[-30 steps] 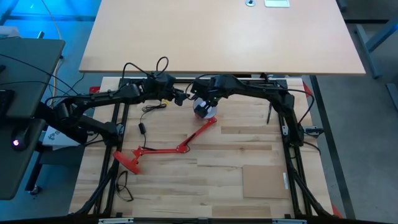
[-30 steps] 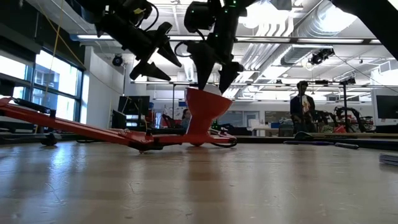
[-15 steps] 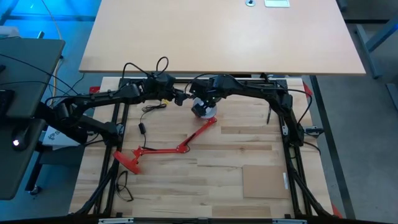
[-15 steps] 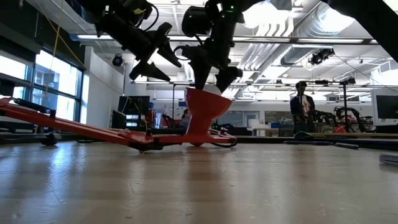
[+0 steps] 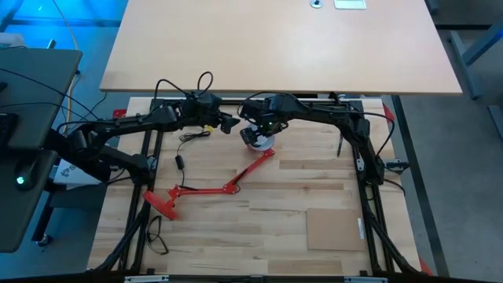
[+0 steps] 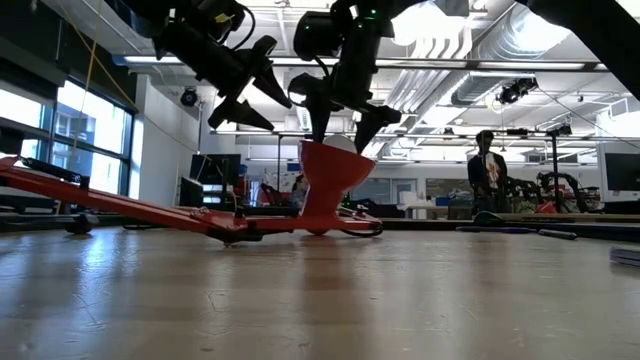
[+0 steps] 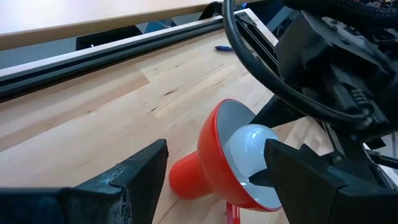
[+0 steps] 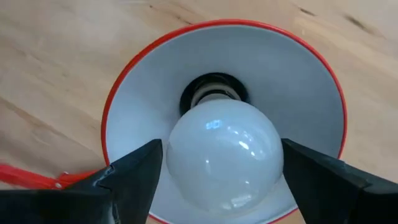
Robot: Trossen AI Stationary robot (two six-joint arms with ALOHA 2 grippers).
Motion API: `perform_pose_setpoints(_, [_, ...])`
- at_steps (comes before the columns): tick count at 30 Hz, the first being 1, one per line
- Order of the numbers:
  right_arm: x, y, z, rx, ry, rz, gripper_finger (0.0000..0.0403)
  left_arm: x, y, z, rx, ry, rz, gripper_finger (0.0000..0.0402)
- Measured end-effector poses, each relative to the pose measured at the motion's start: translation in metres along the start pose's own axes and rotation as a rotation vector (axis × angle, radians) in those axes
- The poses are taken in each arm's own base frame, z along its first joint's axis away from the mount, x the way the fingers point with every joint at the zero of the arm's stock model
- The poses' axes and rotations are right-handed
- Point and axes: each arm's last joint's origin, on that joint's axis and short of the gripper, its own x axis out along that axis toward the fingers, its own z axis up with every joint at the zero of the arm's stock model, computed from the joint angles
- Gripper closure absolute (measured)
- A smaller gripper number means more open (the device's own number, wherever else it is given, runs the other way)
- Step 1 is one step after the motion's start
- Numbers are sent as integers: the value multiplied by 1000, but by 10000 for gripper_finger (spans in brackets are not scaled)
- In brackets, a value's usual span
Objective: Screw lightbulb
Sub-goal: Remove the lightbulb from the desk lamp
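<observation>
Low view: right gripper (image 6: 338,116) above lightbulb (image 6: 342,144)

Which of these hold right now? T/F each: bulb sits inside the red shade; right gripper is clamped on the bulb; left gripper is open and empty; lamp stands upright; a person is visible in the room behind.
1. The lightbulb sits inside the red lamp shade. True.
2. The right gripper is clamped on the bulb. True: its fingers press the bulb from both sides.
3. The left gripper is open and empty. True.
4. The lamp stands upright. False: it lies flat on the table.
5. A person stands in the room behind. True.
</observation>
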Motion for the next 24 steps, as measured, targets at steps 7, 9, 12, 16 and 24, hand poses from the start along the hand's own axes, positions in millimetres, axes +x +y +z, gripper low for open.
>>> perform_pose_setpoints(7, [0,0,0,116,3,3,92,0,0,0,8,0,0,140])
perform_pose_setpoints(9, [0,0,0,125,4,5,92,0,0,0,8,0,0,140])
perform_pose_setpoints(12, [0,0,0,76,4,7,92,0,0,0,8,0,0,140])
perform_pose_setpoints(16, [0,1,0,-37,2,5,106,0,0,0,8,0,0,140])
perform_pose_setpoints(24, [-1,-2,-2,-739,16,-33,189,0,0,0,8,2,3,140])
